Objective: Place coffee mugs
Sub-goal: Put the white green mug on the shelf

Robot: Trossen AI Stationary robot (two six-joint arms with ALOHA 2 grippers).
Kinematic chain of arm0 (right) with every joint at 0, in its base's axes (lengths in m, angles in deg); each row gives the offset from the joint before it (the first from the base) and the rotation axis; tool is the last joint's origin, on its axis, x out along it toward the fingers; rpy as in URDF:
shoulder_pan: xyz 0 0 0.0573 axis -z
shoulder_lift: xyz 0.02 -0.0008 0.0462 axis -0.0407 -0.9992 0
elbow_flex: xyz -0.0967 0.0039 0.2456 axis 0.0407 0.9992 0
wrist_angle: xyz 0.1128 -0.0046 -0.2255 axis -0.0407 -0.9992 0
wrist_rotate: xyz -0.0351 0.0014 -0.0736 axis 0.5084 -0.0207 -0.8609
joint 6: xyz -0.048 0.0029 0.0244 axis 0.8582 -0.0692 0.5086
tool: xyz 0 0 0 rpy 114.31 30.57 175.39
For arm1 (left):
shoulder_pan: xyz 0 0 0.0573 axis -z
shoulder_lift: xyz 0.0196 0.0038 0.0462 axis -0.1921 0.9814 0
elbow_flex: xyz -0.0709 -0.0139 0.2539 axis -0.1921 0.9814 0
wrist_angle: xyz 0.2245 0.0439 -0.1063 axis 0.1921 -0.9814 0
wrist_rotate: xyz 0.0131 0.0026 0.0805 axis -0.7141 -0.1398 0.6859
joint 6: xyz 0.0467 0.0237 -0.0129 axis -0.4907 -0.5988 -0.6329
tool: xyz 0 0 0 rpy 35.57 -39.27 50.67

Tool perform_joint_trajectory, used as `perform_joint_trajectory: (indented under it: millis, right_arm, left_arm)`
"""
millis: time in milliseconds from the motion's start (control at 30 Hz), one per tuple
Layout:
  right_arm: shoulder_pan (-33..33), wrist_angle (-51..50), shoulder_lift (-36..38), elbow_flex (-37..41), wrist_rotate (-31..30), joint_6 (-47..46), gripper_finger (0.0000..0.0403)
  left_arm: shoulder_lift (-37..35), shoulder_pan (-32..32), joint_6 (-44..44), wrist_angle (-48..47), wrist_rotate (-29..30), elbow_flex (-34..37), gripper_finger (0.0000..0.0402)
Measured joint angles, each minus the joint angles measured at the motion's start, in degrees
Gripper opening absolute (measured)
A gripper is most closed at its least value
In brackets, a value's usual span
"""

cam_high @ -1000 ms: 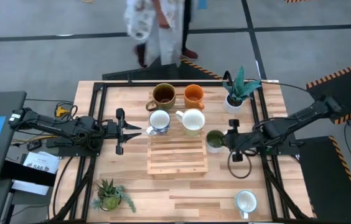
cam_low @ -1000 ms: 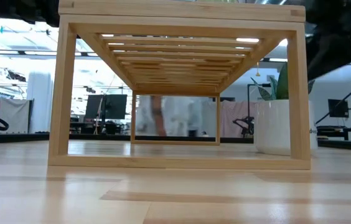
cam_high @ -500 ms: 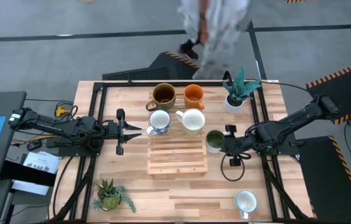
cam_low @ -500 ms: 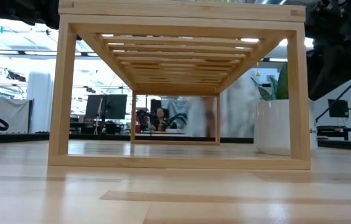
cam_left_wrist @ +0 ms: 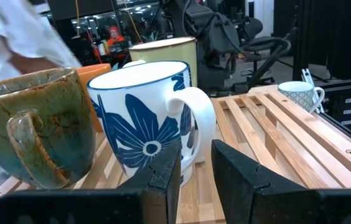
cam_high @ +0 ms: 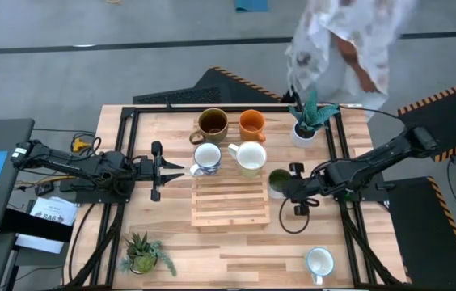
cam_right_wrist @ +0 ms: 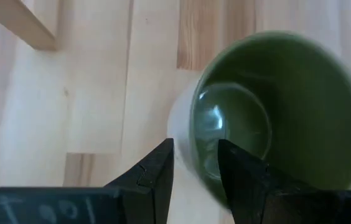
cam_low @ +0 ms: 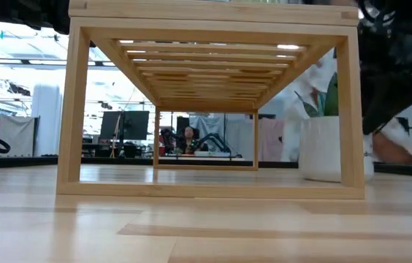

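Observation:
A wooden slatted rack stands mid-table. On its far half stand a brown mug, an orange mug, a white mug with blue flowers and a cream mug. My left gripper hangs level just left of the flowered mug, open, with nothing between its fingers. Right of the rack, my right gripper is part open at an olive green mug. A white mug stands near the front right corner. My right gripper straddles the green mug's rim wall, not yet gripping it, on the side toward the table's right, one finger inside the cup and one outside. The fingers slant down from the table's right. The mug stays mouth up; whether its base is on the table I cannot tell.
A potted plant in a white pot stands at the far right of the table, and another plant near the front left. The rack's near half is bare slats. A person walks past beyond the far edge.
My right gripper has sunk and tipped further down, shifting slightly toward the rack, still part open, not yet closed on the green mug, which has stayed close to its spot. The person behind the table has walked from left to right.

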Motion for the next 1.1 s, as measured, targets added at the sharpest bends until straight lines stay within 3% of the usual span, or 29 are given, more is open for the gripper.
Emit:
perform_joint_trajectory:
  millis: [333,600,833,1100]
  right_arm:
    - [1.7,-0.5,-4.5,0.1,0.1,1.3,0.0144]
    - [1.6,-4.0,-1.8,-0.4,3.0,1.6,0.0042]
    - [-3.2,-14.1,1.4,-9.8,5.3,-2.4,0.0043]
    - [-12.9,-25.2,-0.9,-27.4,-3.5,-2.8,0.0043]
  left_arm:
    - [0.0,0.0,0.1,0.0,0.0,0.0,0.0078]
    - [0.0,0.0,0.1,0.0,0.0,0.0,0.0078]
    - [0.0,0.0,-0.4,0.1,0.3,0.0,0.0078]
    - [0.0,0.0,-0.1,0.1,0.4,0.0,0.0078]
